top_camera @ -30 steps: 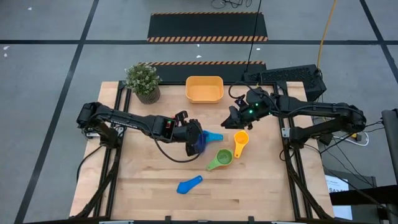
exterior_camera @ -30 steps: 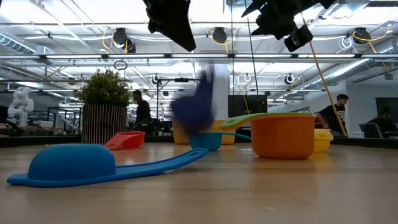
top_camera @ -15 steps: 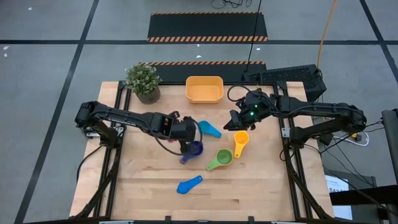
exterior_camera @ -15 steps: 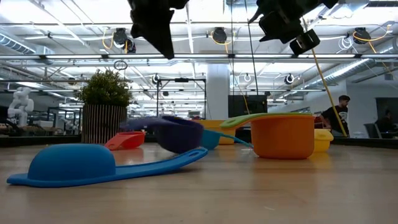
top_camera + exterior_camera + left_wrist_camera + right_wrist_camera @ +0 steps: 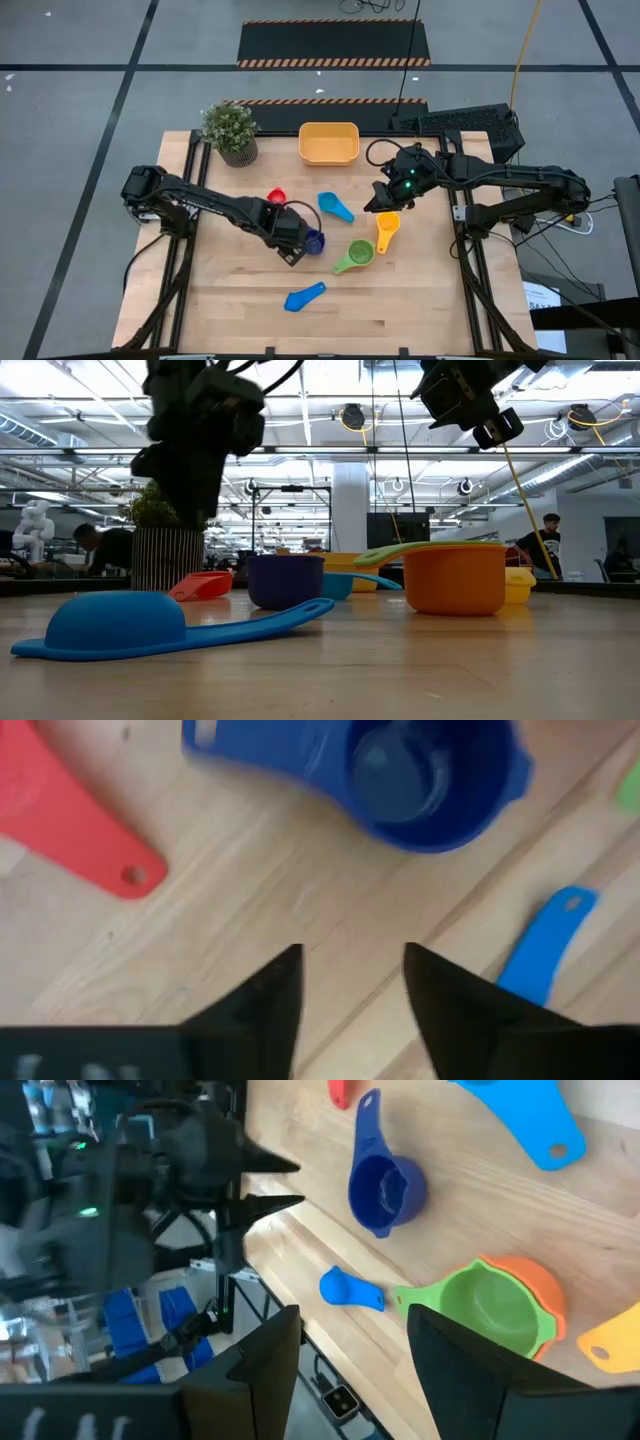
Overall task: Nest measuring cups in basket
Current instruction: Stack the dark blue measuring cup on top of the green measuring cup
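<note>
Dark blue cup (image 5: 314,241): released since earlier, upright on table (image 5: 230,300). Left gripper (image 5: 350,982) apart, empty, just beside. Right gripper (image 5: 350,1340) parted, apparently empty, hovering above yellow cup (image 5: 387,229).

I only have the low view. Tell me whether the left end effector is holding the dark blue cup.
Observer: No. The left wrist view shows the left end effector open and holding nothing. The dark blue cup stands upright on the table just ahead of it.
Operator: Report what is in the basket.
Observer: Seen from above, the basket is empty.
Operator: Now the right arm.
Observer: The right end effector is open and empty. In the high view it hangs over the table next to the yellow cup.
</note>
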You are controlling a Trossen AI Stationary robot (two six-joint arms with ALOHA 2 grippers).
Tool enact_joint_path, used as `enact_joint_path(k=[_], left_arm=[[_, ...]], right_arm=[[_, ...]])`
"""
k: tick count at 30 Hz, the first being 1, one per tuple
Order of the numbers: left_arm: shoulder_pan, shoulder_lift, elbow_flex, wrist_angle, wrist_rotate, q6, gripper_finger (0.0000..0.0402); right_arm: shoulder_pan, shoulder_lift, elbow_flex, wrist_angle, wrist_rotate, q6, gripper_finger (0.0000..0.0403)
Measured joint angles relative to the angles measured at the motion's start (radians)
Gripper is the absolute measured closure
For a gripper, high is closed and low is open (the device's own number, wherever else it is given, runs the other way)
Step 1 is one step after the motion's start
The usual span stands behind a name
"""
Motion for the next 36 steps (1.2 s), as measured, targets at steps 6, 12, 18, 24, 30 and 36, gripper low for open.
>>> enact_joint_path(k=[6,12,18,24,30,36], left_arm=[[-0.078,0.000,-0.016,0.004,-0.322,0.365,0.0128],[-0.062,0.000,-0.016,0.047,-0.368,0.829,0.0078],[0.019,-0.001,-0.047,0.180,-0.275,0.874,0.0088],[0.061,0.006,-0.052,0.240,-0.276,0.853,0.0118],[0.048,0.022,-0.053,0.251,-0.272,0.886,0.0121],[-0.016,0.020,-0.052,0.083,-0.272,0.876,0.0121]], right_arm=[[-0.007,0.000,0.000,-0.027,-0.002,-0.045,0.0222],[-0.008,0.000,0.000,-0.029,-0.002,-0.075,0.0222],[-0.008,0.000,0.000,-0.058,-0.002,-0.095,0.0222],[-0.006,-0.008,0.000,-0.072,-0.012,-0.115,0.0222],[-0.006,-0.011,0.000,-0.073,-0.058,-0.140,0.0222],[-0.006,-0.039,0.000,-0.084,-0.105,-0.143,0.0222]])
